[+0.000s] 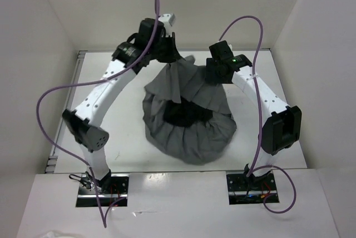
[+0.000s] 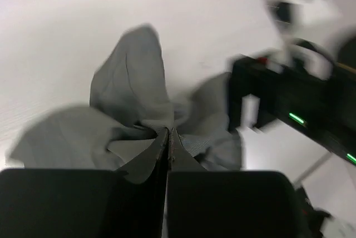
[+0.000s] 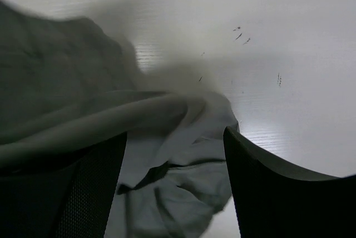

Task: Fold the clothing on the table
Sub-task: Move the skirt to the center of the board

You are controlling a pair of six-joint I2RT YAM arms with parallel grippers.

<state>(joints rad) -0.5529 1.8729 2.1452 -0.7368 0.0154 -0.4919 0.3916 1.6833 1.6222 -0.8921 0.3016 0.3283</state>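
The clothing (image 1: 189, 121) is a grey garment bunched in the middle of the white table (image 1: 128, 138), with a dark opening at its centre. Its far edge is drawn up into a peak. My left gripper (image 1: 168, 59) is shut on that peak; in the left wrist view the cloth (image 2: 130, 82) gathers into folds right at the closed tips of the left gripper (image 2: 168, 131). My right gripper (image 1: 214, 77) hovers over the garment's far right edge. The right wrist view shows the right gripper (image 3: 174, 132) open, with loose cloth (image 3: 183, 160) lying below and between its fingers, ungripped.
White walls (image 1: 50, 54) bound the table on the left, right and back. The right arm's black wrist (image 2: 278, 99) sits close beside the left gripper. Purple cables (image 1: 55, 93) loop off both arms. Bare tabletop (image 3: 278, 38) lies right of the garment.
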